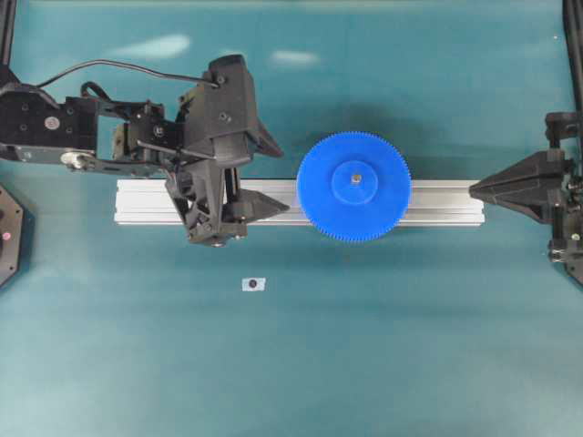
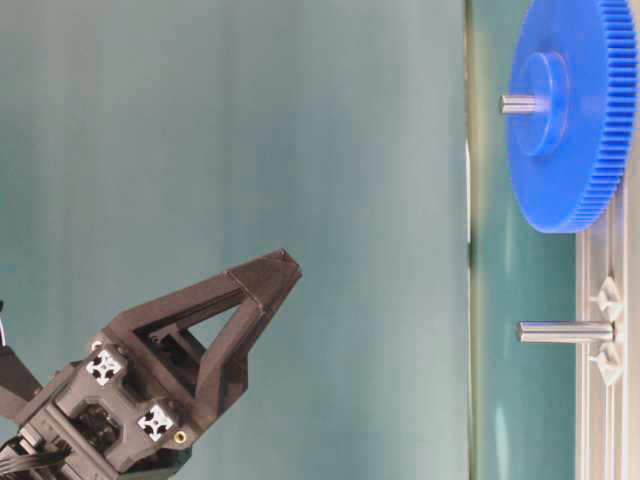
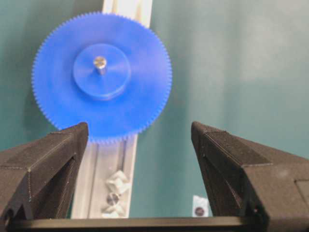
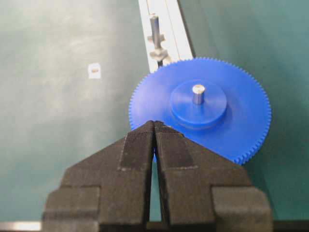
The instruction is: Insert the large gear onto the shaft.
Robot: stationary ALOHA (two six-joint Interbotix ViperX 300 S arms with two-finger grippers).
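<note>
The big bright-blue plastic gear [image 1: 354, 187] with fine teeth all round is sitting flat on the long silvery aluminium rail [image 1: 146, 202], its rim overhanging the rail on both sides, and the thin silvery metal shaft [image 4: 198, 94] is poking up through the small hole in its raised round hub. A second, bare metal pin [image 4: 154, 29] with clear tabs at its base is standing upright further along the rail. The left gripper [image 3: 140, 133] is hanging above the rail just short of the gear with its black fingers spread wide and nothing between them. The right gripper [image 4: 154, 126] is hanging at the rail's other end with its fingers pressed together, gripping nothing. A small white tag [image 1: 254, 284] is lying on the teal table [image 1: 410, 346], apart from the rail
</note>
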